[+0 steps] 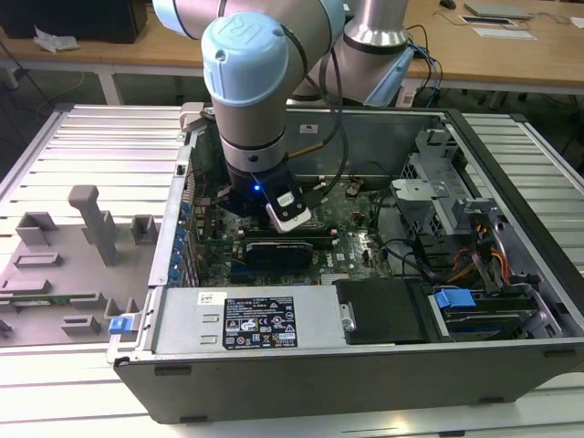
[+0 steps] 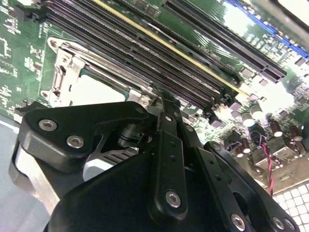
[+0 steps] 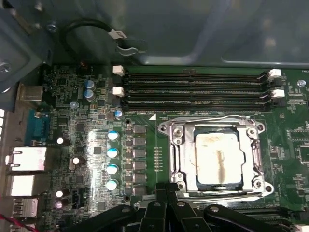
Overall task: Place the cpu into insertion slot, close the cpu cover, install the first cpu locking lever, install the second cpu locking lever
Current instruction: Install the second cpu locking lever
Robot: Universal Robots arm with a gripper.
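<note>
cpu (image 3: 217, 157) in socket under cpu cover (image 3: 179, 157), memory slots (image 3: 193, 87) beside

Open computer case (image 1: 511, 356), green motherboard (image 3: 87, 145), memory slots (image 3: 193, 87), grey fixture tray (image 1: 55, 274)

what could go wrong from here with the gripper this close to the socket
The cpu sits in the socket with the cpu cover down around it. The gripper hangs right at the socket's edge: a slip might scrape the board's capacitors or the memory slots beside it.
</note>
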